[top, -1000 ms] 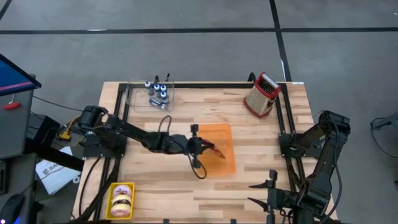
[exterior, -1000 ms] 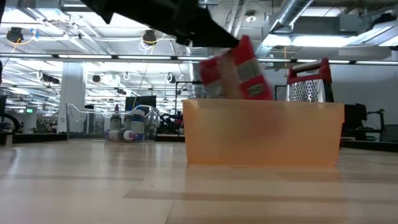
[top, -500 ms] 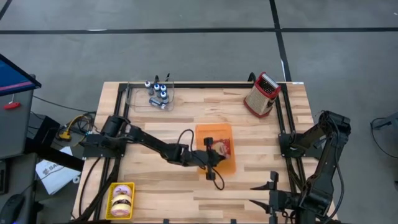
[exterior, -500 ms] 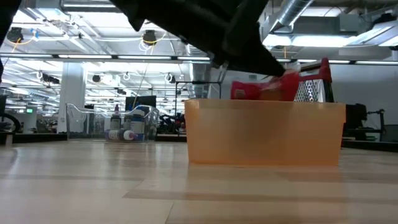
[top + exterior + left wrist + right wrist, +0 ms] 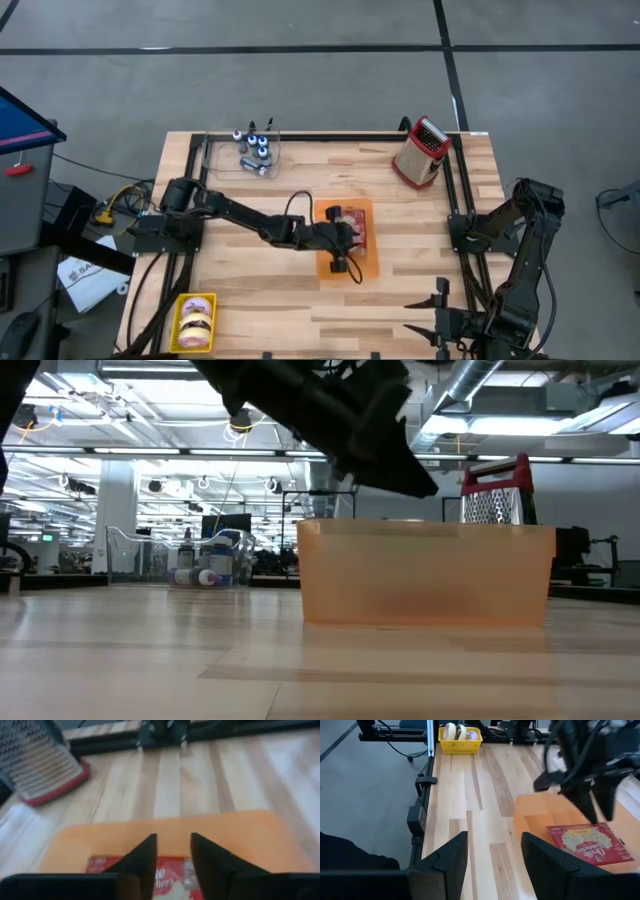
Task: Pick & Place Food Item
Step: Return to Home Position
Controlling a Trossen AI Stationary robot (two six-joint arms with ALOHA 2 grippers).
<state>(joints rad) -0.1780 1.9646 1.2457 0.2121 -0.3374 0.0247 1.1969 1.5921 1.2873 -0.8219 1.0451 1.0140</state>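
The floor (image 5: pixel 300 60) is grey concrete, crossed by dark straight lines. The surface (image 5: pixel 260 290) is pale planked wood, with black rails (image 5: pixel 195 170) along its left and right edges. Beyond it, the hall has an open ceiling carrying silver ducts (image 5: pixel 480 382), pipes and bright ceiling lights (image 5: pixel 520 422). A blue screen (image 5: pixel 20 118) stands left of the surface.

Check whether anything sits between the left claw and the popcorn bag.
Nothing visible does. The left claw hangs open above the orange bin, and the popcorn bag lies flat inside it, below the claw and just released. The right claw waits open at the table's right side.
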